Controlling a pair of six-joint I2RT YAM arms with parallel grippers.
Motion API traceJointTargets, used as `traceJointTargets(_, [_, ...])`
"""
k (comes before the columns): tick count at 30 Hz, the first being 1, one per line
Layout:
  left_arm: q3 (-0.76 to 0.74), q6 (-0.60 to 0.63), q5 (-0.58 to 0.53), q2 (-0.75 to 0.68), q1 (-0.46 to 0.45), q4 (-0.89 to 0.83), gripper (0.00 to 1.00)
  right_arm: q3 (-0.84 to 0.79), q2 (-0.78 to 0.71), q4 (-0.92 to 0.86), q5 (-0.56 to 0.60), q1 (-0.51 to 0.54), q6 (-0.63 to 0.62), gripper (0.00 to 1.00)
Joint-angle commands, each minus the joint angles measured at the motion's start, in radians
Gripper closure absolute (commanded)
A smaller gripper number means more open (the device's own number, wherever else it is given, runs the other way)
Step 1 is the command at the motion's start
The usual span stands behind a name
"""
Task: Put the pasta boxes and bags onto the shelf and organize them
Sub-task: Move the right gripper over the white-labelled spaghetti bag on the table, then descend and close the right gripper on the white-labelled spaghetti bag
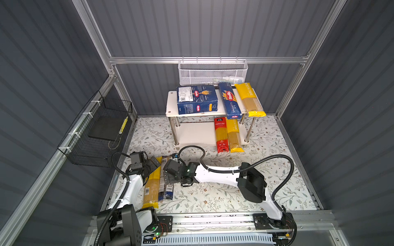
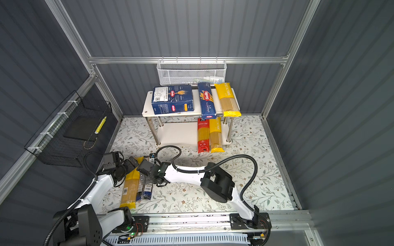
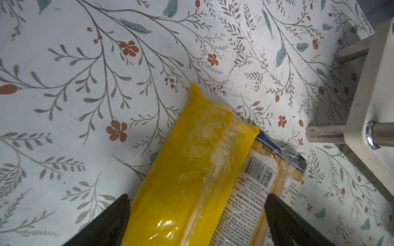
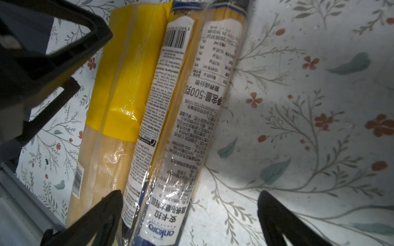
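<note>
Right gripper [image 4: 189, 194], jaws wide, straddles the blue-labelled packet [image 4: 170, 127], which lies on the floral mat [image 4: 298, 106] touching a yellow-ended packet [image 4: 119, 85]. Left gripper [image 3: 197, 195], equally wide, spans both. Wide box [image 1: 197, 99] and narrow box [image 1: 231, 102] lie on the shelf [image 1: 171, 102].
</note>
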Motion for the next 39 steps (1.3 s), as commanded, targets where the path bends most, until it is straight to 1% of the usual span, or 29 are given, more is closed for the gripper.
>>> traceJointTargets(1, [-0.024,-0.002,0.015,-0.035,0.024,0.025,0.00,0.069,0.042,-0.138,0.051,0.015,0.005,0.01])
traceJointTargets(3, [-0.029,-0.001,0.021,-0.047,0.027,0.029,0.00,0.092,0.058,-0.143,0.059,0.024,0.011,0.01])
traceJointTargets(7, [-0.036,0.018,0.080,-0.036,0.027,0.064,0.00,0.175,0.120,-0.193,0.073,0.037,0.013,0.01])
traceJointTargets(10, [-0.037,0.037,0.079,-0.032,0.026,0.063,0.00,0.234,0.164,-0.225,0.066,0.041,0.015,0.01])
traceJointTargets(16, [-0.045,0.062,0.075,-0.049,0.026,0.061,0.00,0.268,0.202,-0.214,0.050,0.043,0.019,0.01])
traceJointTargets(21, [-0.050,0.065,0.076,-0.046,0.026,0.064,0.00,0.323,0.246,-0.246,0.028,0.044,0.012,0.01])
traceJointTargets(26, [-0.055,0.065,0.082,-0.047,0.027,0.067,0.00,0.322,0.251,-0.246,0.018,0.046,0.013,0.01])
traceJointTargets(32, [-0.062,0.047,0.122,-0.048,0.027,0.074,0.00,0.320,0.252,-0.298,0.023,0.045,-0.002,0.01])
traceJointTargets(35, [-0.072,0.035,0.172,-0.039,0.027,0.086,0.00,0.282,0.229,-0.304,0.024,0.041,-0.015,0.01])
traceJointTargets(39, [-0.082,0.030,0.185,-0.051,0.027,0.080,0.00,0.210,0.183,-0.310,0.039,0.031,-0.020,0.01])
